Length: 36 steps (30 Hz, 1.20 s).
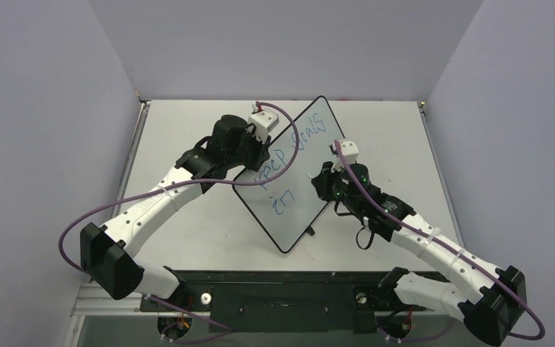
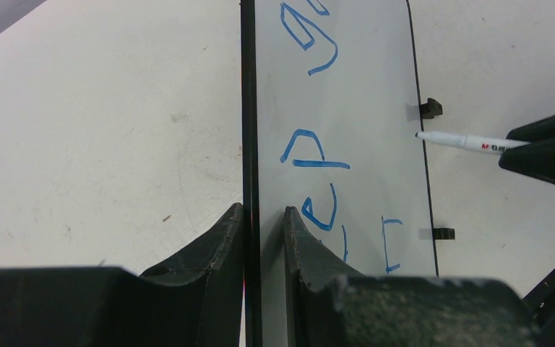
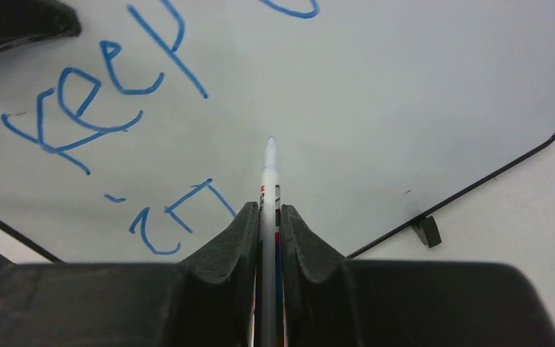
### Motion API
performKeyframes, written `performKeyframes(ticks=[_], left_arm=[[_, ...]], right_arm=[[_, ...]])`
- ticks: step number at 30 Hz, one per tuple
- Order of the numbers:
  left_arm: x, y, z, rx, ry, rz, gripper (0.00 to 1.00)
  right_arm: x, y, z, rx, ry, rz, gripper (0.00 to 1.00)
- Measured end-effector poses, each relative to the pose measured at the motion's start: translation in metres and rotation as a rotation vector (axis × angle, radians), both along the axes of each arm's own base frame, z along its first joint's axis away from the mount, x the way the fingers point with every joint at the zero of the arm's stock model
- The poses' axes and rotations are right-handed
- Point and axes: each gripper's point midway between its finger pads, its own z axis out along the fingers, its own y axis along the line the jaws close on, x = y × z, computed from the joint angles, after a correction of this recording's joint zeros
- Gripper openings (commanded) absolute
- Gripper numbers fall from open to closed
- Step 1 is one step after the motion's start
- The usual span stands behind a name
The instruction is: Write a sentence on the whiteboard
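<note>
Both gripped: left tool (image 2: 262,217) clamped whiteboard (image 2: 365,87) edge; right tool (image 3: 269,213) pinched marker (image 3: 269,170), tip over its face beside sentence (image 3: 79,116).

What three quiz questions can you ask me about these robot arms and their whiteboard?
1. True or false: the left claw is clamped on the edge of the whiteboard.
2. What is the right claw holding? A) a sponge B) a marker C) a cup
3. Fill in the gap: the lettering on the whiteboard is written in ____ ink.

Key: 1 true; 2 B; 3 blue.
</note>
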Motion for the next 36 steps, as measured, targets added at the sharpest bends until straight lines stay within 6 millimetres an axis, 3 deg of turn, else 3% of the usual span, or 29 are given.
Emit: performKeyframes(ticks=[7,36], left_arm=[[-0.004,0.000,0.002,0.000,-0.007,-0.008,0.00],[-0.012,-0.004,0.009,-0.005,-0.025,-0.030,0.00]], right_arm=[[0.020,-0.019,0.003,0.061,0.023,-0.040,0.00],[0.000,0.003,-0.008,0.058,0.052,0.104,0.00]])
